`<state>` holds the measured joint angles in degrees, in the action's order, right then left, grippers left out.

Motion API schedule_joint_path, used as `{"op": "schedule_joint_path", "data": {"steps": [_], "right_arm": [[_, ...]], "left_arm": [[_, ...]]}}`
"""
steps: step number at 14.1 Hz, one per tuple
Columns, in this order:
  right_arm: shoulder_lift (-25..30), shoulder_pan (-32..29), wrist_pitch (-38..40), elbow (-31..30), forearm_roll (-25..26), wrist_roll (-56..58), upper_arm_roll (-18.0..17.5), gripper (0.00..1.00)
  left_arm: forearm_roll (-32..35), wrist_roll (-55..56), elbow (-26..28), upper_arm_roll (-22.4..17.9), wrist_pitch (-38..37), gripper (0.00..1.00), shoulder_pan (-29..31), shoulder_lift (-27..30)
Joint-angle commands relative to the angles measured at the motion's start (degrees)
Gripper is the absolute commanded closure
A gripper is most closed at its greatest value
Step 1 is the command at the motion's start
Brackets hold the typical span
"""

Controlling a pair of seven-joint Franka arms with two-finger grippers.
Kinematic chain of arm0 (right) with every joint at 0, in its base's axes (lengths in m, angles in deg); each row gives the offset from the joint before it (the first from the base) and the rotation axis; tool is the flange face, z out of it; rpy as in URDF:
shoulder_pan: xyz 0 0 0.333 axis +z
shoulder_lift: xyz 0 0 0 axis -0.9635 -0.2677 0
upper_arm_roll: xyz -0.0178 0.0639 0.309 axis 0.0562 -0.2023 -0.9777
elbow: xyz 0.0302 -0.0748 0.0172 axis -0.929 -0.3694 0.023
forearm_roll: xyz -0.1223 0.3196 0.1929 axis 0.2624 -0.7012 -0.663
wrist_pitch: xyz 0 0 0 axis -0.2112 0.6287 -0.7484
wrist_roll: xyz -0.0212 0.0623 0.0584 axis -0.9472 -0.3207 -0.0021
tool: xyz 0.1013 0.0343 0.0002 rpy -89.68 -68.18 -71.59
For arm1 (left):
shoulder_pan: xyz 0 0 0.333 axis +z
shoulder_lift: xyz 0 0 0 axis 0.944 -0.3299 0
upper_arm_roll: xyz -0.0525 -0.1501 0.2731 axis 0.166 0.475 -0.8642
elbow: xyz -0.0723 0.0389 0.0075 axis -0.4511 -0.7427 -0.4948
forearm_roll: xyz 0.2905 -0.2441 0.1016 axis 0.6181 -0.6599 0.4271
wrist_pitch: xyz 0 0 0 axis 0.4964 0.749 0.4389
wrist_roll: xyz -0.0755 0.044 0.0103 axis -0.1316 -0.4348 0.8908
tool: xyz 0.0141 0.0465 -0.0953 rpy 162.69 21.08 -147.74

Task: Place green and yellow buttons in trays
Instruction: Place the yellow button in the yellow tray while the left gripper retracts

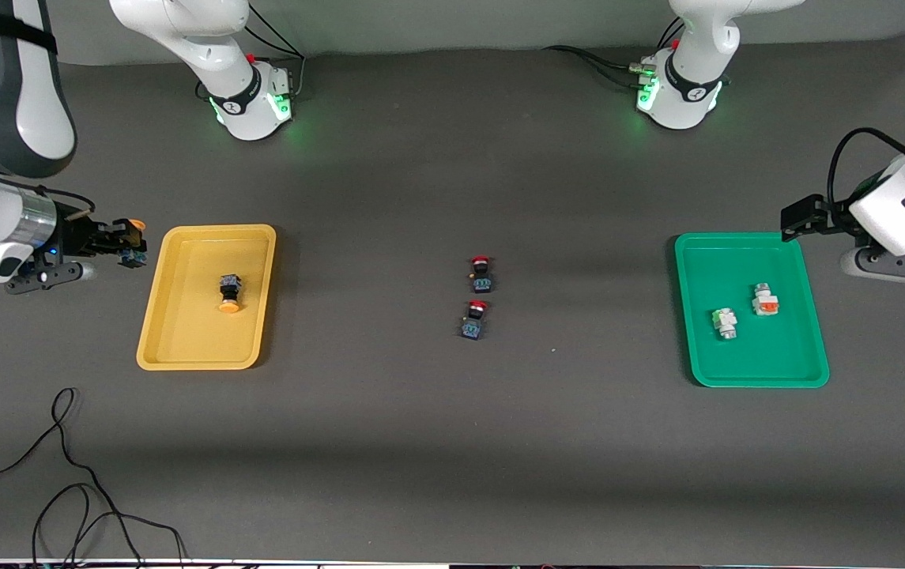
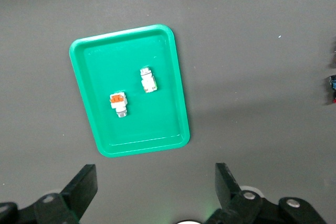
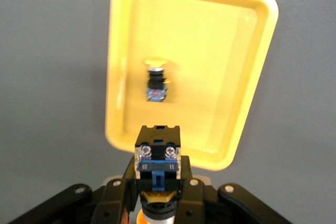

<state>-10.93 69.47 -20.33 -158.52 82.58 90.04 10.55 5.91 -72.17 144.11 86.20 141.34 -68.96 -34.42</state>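
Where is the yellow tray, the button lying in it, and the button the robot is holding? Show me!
yellow tray [image 1: 183,348]: front view, bare floor near its rim.
yellow button in the tray [image 1: 230,290]: front view, its body.
held yellow button [image 3: 158,157]: right wrist view, black body in the right pincer.

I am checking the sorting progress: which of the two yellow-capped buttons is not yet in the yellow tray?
The yellow-capped button held in the right gripper, beside the yellow tray. The other one already lies inside.

even overhead light, soft shadow bands across the table [image 1: 389,442], right wrist view slightly blurred.
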Motion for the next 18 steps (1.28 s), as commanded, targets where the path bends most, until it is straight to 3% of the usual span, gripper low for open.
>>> {"op": "schedule_joint_path", "data": {"steps": [1,5,14,17,18], "right_arm": [[0.3,-0.3,-9.8,-7.9,-0.6,2.6,0.9,1.0],[-5.7,-0.4,-18.8,-9.9,1.7,2.6,1.5,1.0],[-17.8,-0.6,-32.2,-9.9,2.0,2.9,4.3,1.0],[-19.4,-0.5,-33.6,-9.8,1.9,4.1,4.4,1.0],[-19.3,-0.5,-33.2,-9.7,1.9,4.1,4.4,0.96]], "left_arm": [[-0.9,0.4,4.2,-6.0,0.4,0.0,-5.3,4.0],[-0.9,0.4,4.0,-6.0,0.0,0.0,-5.4,3.8],[-2.0,0.9,4.0,-6.0,0.2,0.0,-5.0,3.9],[-2.1,2.2,4.0,-6.0,0.3,0.0,-5.1,3.9],[-2.0,2.1,4.0,-6.0,0.2,0.0,-5.2,3.9]]}}
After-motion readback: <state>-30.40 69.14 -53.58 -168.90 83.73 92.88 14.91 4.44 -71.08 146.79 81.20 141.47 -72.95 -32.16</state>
